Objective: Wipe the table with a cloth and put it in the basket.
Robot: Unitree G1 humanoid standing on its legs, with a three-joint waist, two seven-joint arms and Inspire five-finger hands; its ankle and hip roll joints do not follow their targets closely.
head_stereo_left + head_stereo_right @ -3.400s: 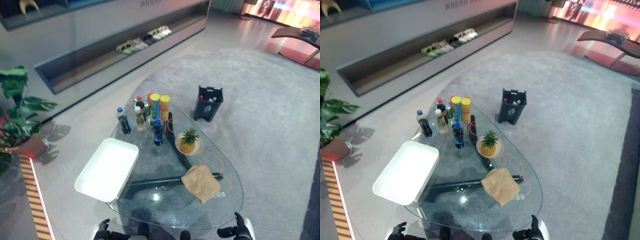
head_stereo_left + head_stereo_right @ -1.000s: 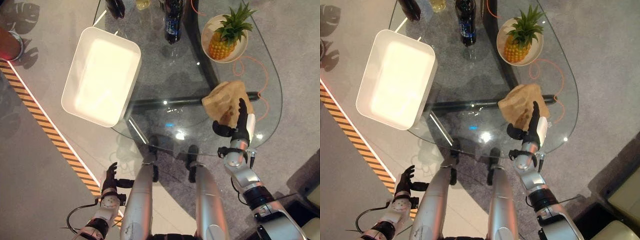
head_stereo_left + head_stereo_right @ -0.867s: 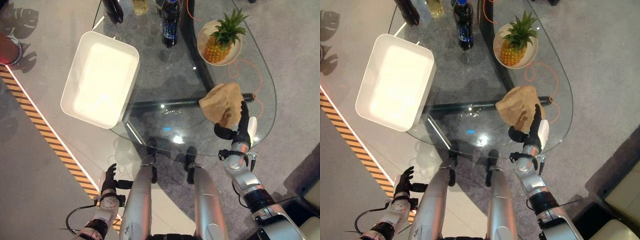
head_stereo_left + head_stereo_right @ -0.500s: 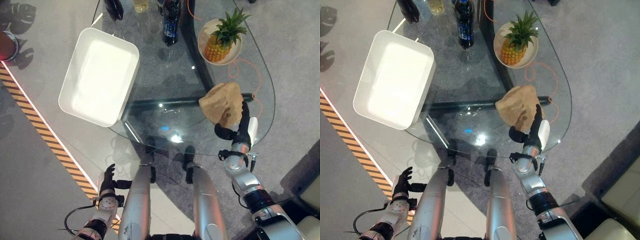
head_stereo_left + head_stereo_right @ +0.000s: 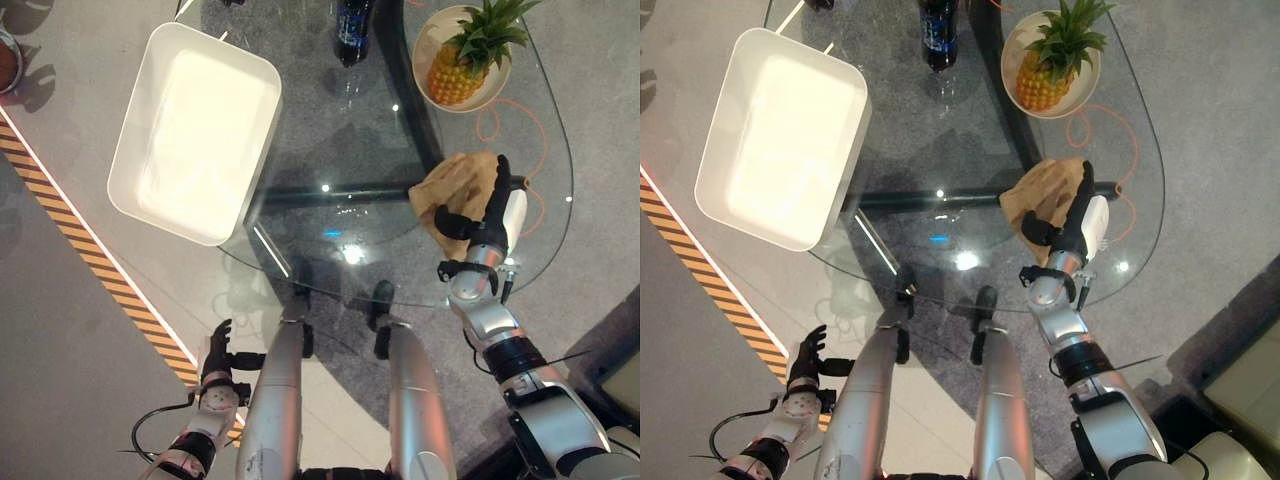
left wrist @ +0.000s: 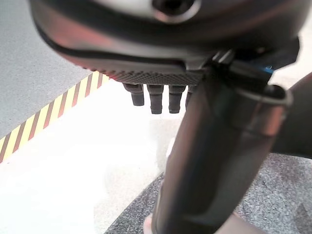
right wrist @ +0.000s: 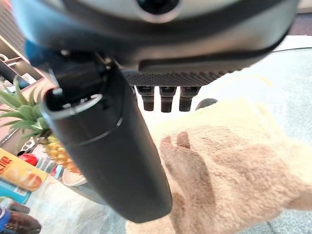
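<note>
Over cloth (image 5: 452,190), right hand (image 5: 487,222) outstretched.

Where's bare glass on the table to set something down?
Bare glass lies between the white basket and the tan cloth, and along the table's near rim. Crowded: the right end, with the right robot hand above the cloth, pineapple plate behind.

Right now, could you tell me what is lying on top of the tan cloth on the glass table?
Nothing; the right hand is above the cloth, fingers straight and thumb out to the side. The cloth beneath the hand is not being touched.
</note>
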